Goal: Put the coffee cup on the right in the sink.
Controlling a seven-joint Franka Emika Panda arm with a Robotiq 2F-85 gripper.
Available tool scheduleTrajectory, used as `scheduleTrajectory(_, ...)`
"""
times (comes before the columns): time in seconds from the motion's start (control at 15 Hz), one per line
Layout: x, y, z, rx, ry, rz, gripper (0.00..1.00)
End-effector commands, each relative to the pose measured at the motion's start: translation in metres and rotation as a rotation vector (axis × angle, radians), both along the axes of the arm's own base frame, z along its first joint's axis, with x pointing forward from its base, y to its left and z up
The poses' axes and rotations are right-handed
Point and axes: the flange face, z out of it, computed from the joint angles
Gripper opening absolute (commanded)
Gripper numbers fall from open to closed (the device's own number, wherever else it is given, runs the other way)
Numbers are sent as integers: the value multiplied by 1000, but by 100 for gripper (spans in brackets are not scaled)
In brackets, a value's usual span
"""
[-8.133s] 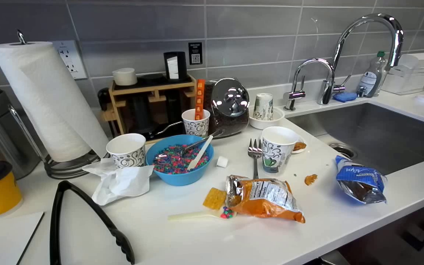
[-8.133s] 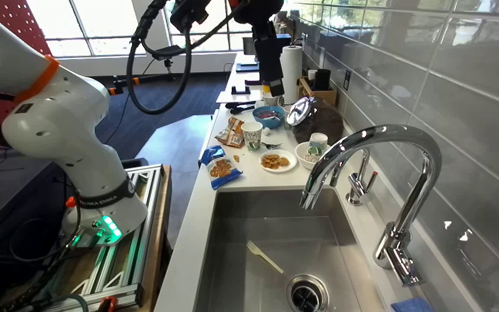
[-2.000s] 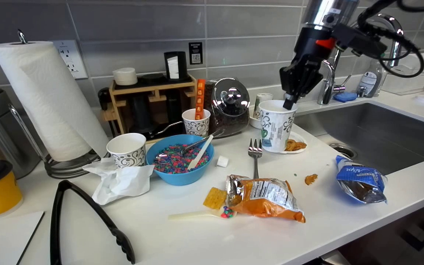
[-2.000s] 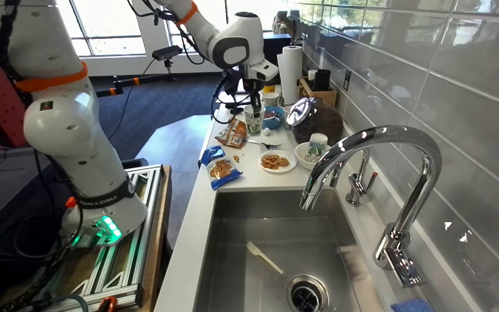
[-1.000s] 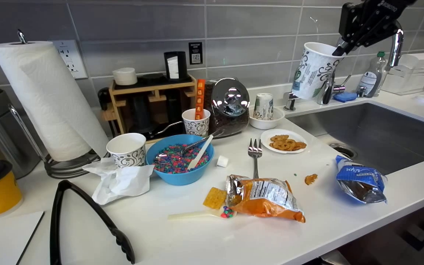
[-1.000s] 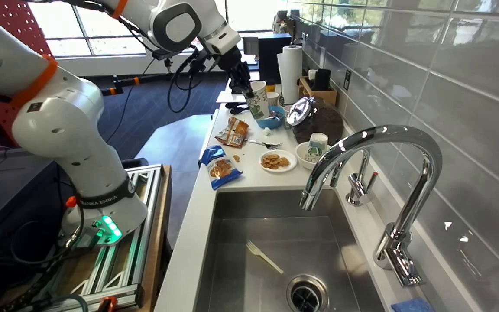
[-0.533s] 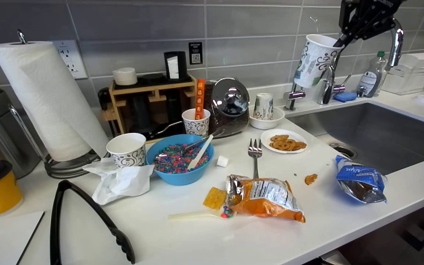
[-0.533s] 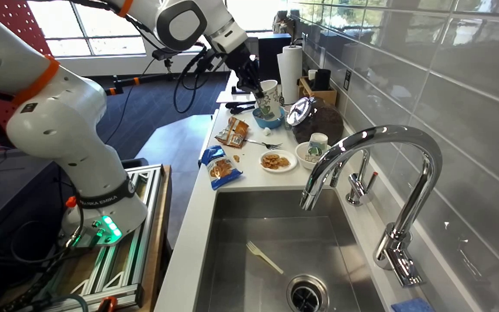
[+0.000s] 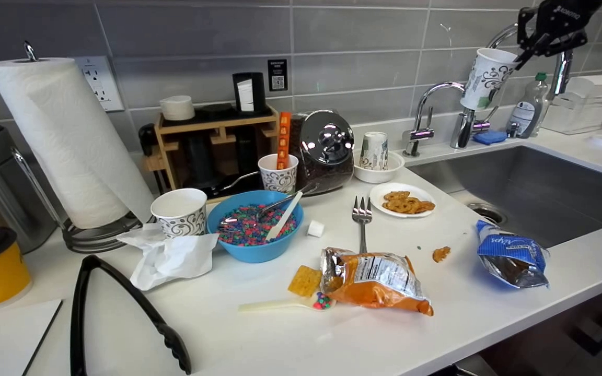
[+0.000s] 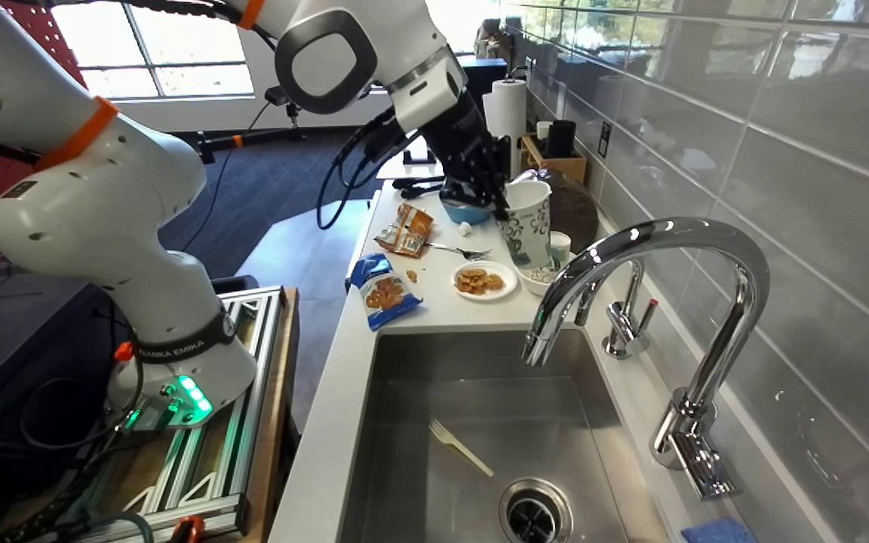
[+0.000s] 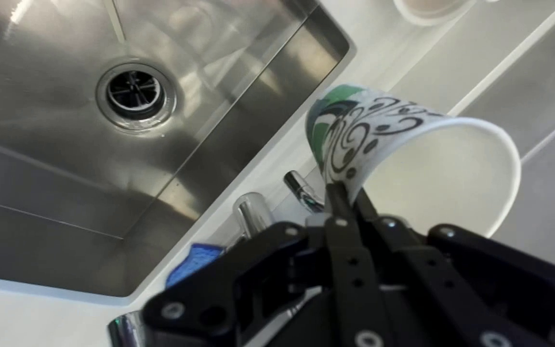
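Robotiq gripper (image 11: 351,196) pinches the paper coffee cup (image 9: 489,78) by its rim, so the cup hangs tilted beneath it, base lowest, likely leaving that base free to land first in the sink (image 9: 546,190) lower down.

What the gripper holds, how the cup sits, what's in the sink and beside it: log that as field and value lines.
Gripper: shut on the coffee cup, at its rim
Cup pose: in the air, tilted, mouth upward
Sink: pale fork on its floor
Counter beside sink: blue snack bag; white plate of brown snack pieces
Task status: cup not in the sink yet
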Motion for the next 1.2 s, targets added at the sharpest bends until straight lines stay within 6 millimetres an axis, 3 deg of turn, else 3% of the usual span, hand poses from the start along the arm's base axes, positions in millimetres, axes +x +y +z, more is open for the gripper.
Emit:
scheduleTrajectory(0.0, 7, -18, -41, 41, 67, -89, 1)
scheduleTrajectory(0.53, 18, -31, -140, 92, 116, -119, 1)
scheduleTrajectory(0.73, 13, -41, -181, 123, 121, -147, 1)
scheduleTrajectory(1.0, 14, -30, -235, 169, 144, -152, 1)
scheduleTrajectory(1.07, 13, -28, -244, 172, 138, -140, 1)
scheduleTrajectory(1.13, 10, -31, -223, 148, 147, -137, 4)
